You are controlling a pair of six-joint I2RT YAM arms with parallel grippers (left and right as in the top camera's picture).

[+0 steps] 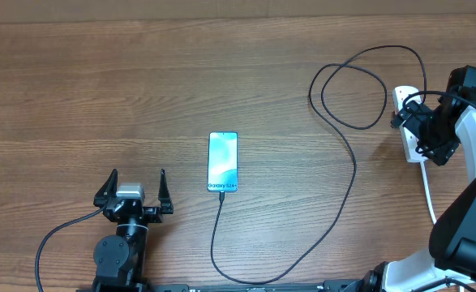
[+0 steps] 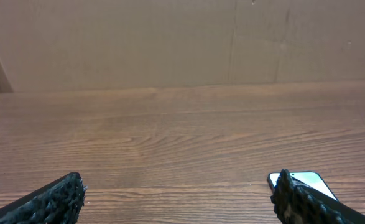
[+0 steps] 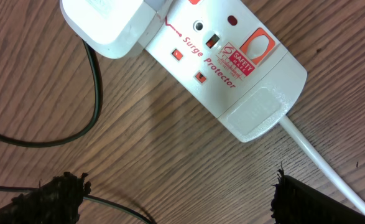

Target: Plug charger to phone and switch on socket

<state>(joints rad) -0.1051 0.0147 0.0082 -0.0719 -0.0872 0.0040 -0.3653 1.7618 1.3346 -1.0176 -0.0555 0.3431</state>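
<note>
The phone point(image 1: 223, 161) lies face up mid-table with its screen lit, and the black charger cable point(image 1: 347, 146) runs into its near end. The cable loops right toward the white socket point(image 1: 408, 130) at the far right edge. My left gripper point(image 1: 136, 193) is open and empty, left of the phone; the phone's corner point(image 2: 313, 181) shows by its right finger. My right gripper point(image 1: 428, 130) is open above the socket point(image 3: 232, 62). A white plug point(image 3: 110, 25) sits in the socket, with the black cable point(image 3: 95, 81) leaving it. Small red squares show beside the outlets.
The socket's white cord point(image 1: 428, 191) runs toward the near right, by the right arm's base; it also shows in the right wrist view point(image 3: 319, 155). A plain wall rises behind the table in the left wrist view.
</note>
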